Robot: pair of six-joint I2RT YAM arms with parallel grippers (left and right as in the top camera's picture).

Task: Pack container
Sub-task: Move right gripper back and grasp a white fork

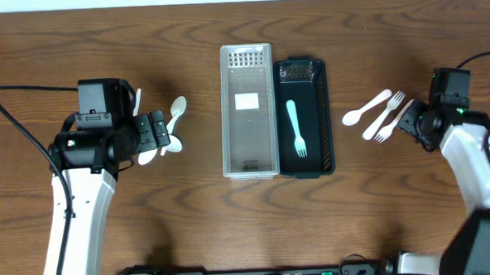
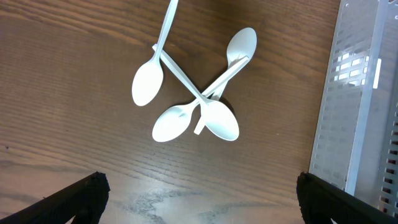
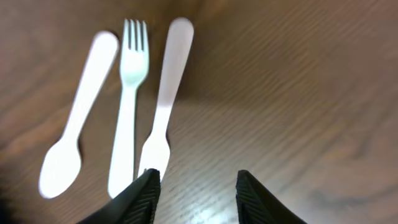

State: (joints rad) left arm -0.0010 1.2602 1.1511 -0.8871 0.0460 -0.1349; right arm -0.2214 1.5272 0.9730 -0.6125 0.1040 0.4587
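Note:
A clear ribbed container [image 1: 249, 145] and a black container [image 1: 325, 117] stand side by side mid-table. A pale blue fork [image 1: 296, 127] lies in the black one. Several white spoons [image 1: 173, 124] lie crossed in a pile at the left; they also show in the left wrist view [image 2: 193, 106]. My left gripper [image 1: 157, 131] is open and empty just left of the pile [image 2: 199, 199]. At the right lie a white spoon [image 1: 365, 109] [image 3: 71, 140] and two white forks [image 1: 386, 115] [image 3: 127, 93]. My right gripper [image 1: 407, 119] [image 3: 196, 186] is open and empty, its left finger over the nearer fork's [image 3: 163, 106] end.
The clear container's wall [image 2: 354, 93] is at the right edge of the left wrist view. Bare wooden table [image 1: 249, 228] lies in front of the containers. Black cables run at both far sides of the table.

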